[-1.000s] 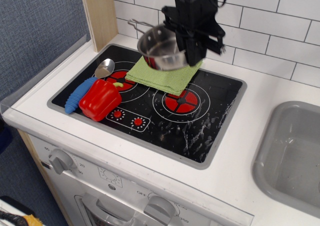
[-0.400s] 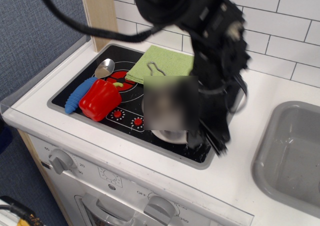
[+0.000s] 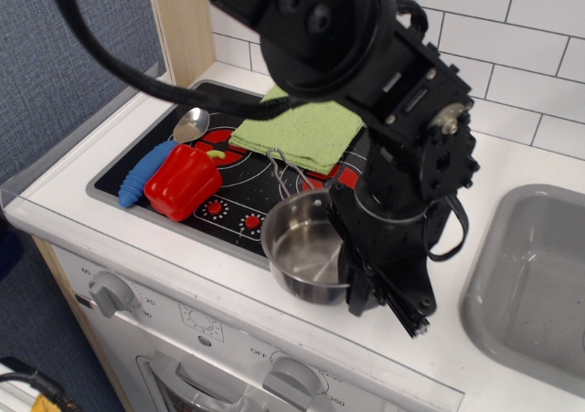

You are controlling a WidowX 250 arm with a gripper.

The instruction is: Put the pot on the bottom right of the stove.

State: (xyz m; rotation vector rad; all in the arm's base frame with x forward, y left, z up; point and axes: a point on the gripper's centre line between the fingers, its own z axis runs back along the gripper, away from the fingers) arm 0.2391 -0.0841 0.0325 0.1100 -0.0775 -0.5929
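Observation:
The shiny steel pot (image 3: 303, 247) sits at the front right of the black stove (image 3: 242, 193), over its near rim, with its thin wire handle pointing back toward the green cloth. My black gripper (image 3: 352, 266) is at the pot's right wall and appears shut on its rim. The arm hides the stove's right side and part of the right burner.
A green cloth (image 3: 297, 133) lies at the back of the stove. A red pepper (image 3: 183, 182), a silver spoon (image 3: 190, 123) and its blue handle (image 3: 146, 172) lie on the left. The grey sink (image 3: 535, 279) is at the right. White tiled wall behind.
The pot has moved from above the green cloth down and forward to the stove's front right corner. The arm swung down with it and now covers the stove's right side.

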